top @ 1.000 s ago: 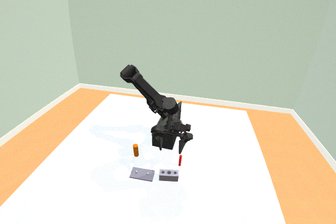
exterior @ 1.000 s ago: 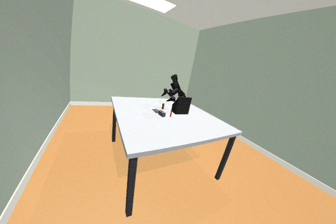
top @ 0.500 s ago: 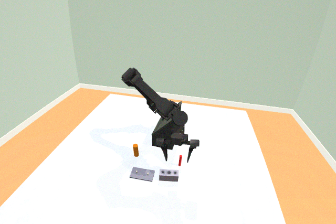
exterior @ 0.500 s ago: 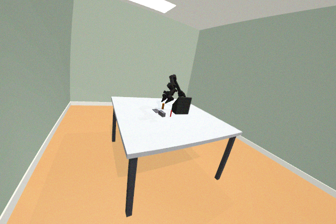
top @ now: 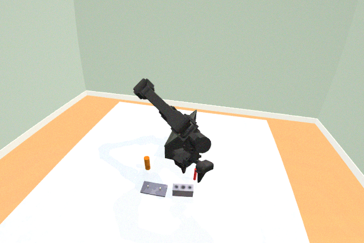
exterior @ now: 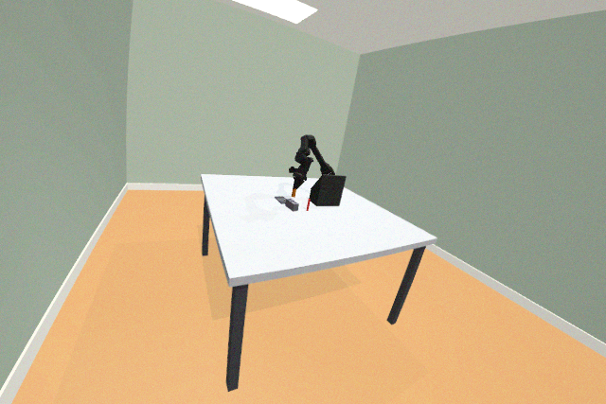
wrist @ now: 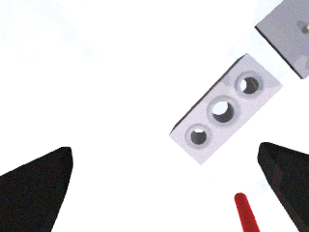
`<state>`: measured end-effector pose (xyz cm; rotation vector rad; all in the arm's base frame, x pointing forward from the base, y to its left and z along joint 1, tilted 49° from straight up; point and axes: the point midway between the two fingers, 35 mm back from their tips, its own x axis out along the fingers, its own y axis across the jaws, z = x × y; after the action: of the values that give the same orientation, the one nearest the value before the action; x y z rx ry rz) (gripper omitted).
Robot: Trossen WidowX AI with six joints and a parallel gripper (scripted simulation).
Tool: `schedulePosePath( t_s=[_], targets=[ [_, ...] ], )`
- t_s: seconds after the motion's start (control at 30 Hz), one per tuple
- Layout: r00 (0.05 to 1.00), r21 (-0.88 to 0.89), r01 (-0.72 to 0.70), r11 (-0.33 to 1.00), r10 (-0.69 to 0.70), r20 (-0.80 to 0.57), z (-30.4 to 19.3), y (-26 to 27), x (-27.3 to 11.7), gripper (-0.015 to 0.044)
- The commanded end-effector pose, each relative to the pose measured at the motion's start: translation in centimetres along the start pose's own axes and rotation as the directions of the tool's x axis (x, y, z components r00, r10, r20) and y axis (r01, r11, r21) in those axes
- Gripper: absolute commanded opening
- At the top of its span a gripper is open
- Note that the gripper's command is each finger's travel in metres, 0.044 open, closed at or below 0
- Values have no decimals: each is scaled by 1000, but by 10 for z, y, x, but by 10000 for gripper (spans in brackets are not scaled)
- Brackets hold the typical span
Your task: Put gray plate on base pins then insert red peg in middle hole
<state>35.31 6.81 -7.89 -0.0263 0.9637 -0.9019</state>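
Plate [top: 182, 189], gray with three holes, lies flat on the white counter [top: 235, 205], just right of the base [top: 153, 188] whose two pins stand bare, so seating it is not yet done. Its long axis runs left-right in the top view, diagonally in the wrist view. The jaws [top: 192, 172] hang just beyond it, spread wide and empty, with the upright red peg [top: 194, 173] close by the right finger. The top and exterior views show the orange cylinder [top: 147, 162]; the wrist view alone reveals the holes clearly.
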Motion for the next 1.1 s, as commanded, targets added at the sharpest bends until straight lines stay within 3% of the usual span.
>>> schedulePosePath(
  t_s=[0.0, 0.57, 0.77, 1.07],
  targets=[
    [953, 577, 302, 759, -245, -177, 12, -19, -5, 440],
    [946, 617, 324, 717, -266, -187, 17, -24, -6, 440],
    [946, 618, 324, 717, -267, -185, 5, -41, 53, 440],
    [946, 618, 324, 717, -268, -185, 2, -46, 70, 440]
  ],
)
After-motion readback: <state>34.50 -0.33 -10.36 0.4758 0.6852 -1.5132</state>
